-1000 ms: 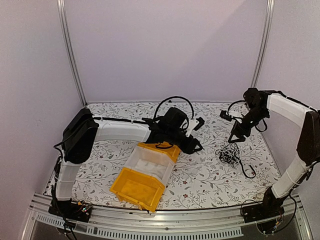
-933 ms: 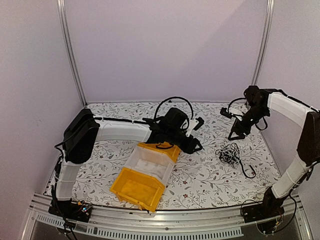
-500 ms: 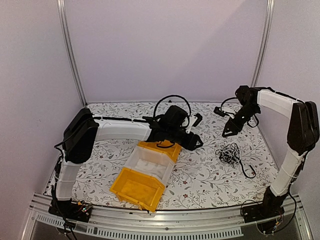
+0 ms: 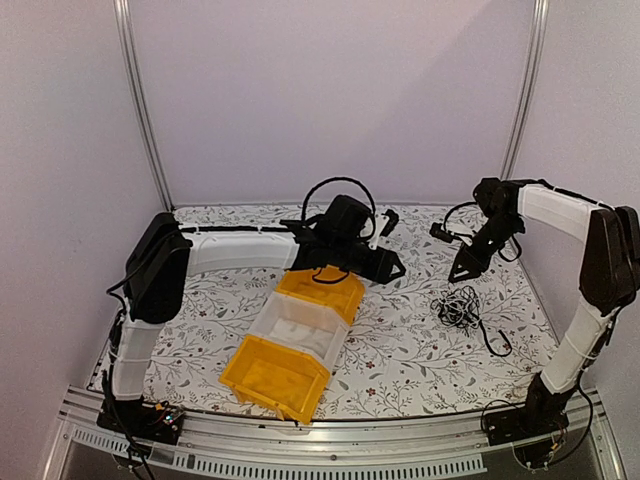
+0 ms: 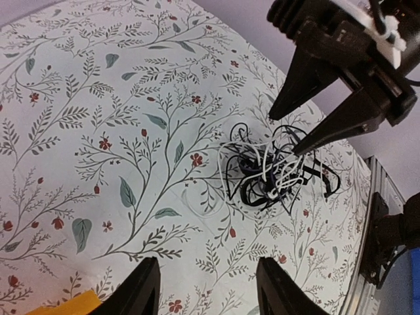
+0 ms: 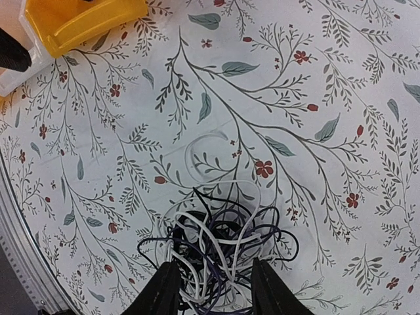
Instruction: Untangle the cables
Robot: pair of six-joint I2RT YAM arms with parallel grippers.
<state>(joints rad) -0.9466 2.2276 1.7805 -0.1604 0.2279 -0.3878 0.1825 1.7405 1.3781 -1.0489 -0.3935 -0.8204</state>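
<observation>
From above, the cables (image 4: 458,305) lie in one small knot on the right side of the flowered counter (image 4: 400,350), with a black tail running toward the near right. The right end effector (image 4: 464,266) hangs just beyond the knot on its far side, pointing down, not touching it. The left end effector (image 4: 384,264) sits at mid-counter, over the far end of a row of three bins: a yellow bin (image 4: 274,374) nearest, a clear bin (image 4: 300,326) behind it, and a second yellow one (image 4: 322,289) farthest. The bins are well apart from the knot and do not block it.

In the left wrist view, the left end effector's two fingers stand apart with nothing between them. It is aimed at the knot from the left. The right end effector's fingers are also spread and empty, their tips just above the tangle's far edge. Black and cream-white strands loop through one another.

In the right wrist view, the knot lies directly below the spread fingers, partly hidden at the bottom edge. A good next move would probably be to descend onto one outer loop, such as a white strand at the rim, rather than the dense middle. The left arm could then pin or draw the other side. The risk is lifting the whole bunch as one.
</observation>
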